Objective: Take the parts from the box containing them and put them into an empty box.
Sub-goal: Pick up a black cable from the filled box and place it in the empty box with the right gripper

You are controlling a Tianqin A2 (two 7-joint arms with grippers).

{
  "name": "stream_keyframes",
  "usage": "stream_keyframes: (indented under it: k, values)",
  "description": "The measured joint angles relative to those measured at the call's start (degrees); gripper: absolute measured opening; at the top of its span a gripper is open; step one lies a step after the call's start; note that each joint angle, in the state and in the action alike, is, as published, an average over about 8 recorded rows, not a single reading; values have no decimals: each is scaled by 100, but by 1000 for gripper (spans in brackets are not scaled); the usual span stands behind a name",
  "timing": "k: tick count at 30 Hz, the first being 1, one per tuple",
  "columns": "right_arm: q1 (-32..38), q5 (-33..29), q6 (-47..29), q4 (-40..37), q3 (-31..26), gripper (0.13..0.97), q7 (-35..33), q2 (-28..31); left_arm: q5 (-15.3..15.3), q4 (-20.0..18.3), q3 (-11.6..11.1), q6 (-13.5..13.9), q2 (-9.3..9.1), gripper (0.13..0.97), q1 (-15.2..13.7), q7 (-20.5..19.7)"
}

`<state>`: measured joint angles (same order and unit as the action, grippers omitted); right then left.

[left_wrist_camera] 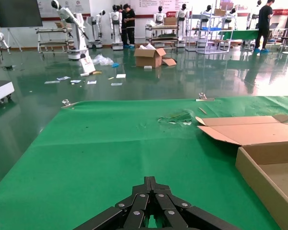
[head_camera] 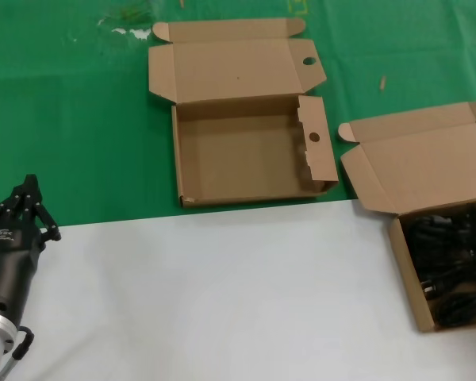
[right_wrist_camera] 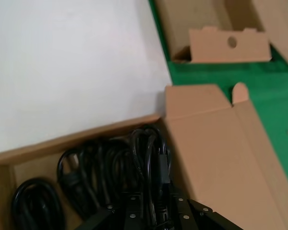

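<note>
My right gripper [right_wrist_camera: 156,215] sits at the bottom edge of the right wrist frame, fingers nearly together around a loop of black cord. I can't tell if they're actually clamped on it or just poised over it. It barely shows in the head frame.

The parts [right_wrist_camera: 110,177] lie in a tangle inside the box containing them [right_wrist_camera: 216,139], at the lower right of the head frame, lid flapped open.

The empty box [head_camera: 246,155] with the round holes sits at upper centre of the head frame on the green cloth [head_camera: 71,119], nothing inside, well apart from the full one.

My left gripper [head_camera: 25,208] is parked lower left, over the green cloth, fingertips closed to a point, holding nothing.

Step as I judge it: first pick, nothing transferred yet. Next I need a firm pinch on one bundle only, a lift straight out without dragging neighbours, then a carry across to the holed box.
</note>
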<state>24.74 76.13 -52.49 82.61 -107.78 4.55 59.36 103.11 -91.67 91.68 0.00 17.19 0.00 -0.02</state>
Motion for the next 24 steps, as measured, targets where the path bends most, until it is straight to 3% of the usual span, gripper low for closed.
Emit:
stream_keyframes:
  k: [13,24]
  values:
    - [671,-34,-321,681,114,218,625,-68,0,0,0,0,0,140,0,0]
    - [2095,-689,-491,677,-344,218,1050,-1215,0,0,0,0,0,140,0,0]
